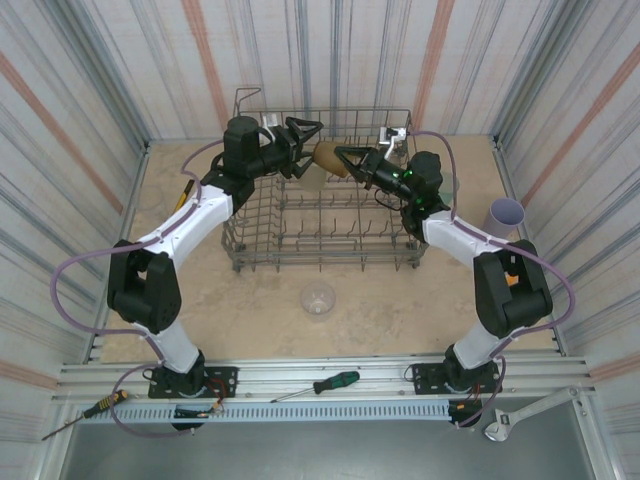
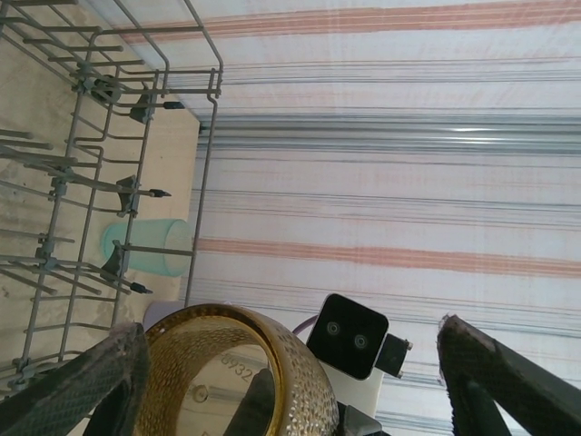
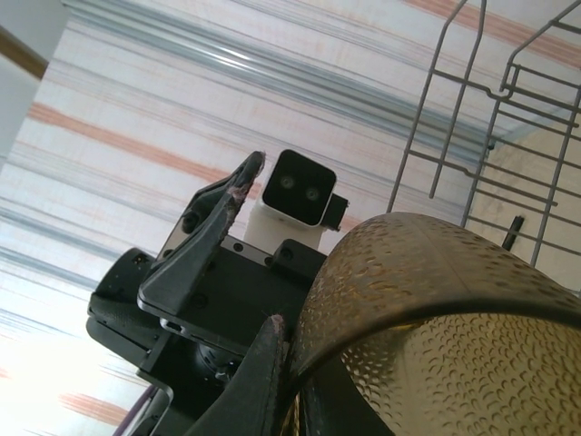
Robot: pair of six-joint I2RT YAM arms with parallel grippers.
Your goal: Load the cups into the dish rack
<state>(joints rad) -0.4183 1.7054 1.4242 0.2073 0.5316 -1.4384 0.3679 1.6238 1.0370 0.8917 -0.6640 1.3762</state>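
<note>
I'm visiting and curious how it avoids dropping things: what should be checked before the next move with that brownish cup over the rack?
1. Right end effector shut on the amber-brown dimpled plastic cup: ok.
2. Left end effector open: ok, fingers spread wide.
3. Left fingers clear of the cup: cannot tell, one sits right beside the base.
4. Cup over the grey wire dish rack: ok.
5. Cup mouth-down for racking: not ok, it lies sideways, mouth toward the right end effector.
6. Clear plastic cup and lavender plastic cup out of the way: ok, both stand outside the rack.
</note>
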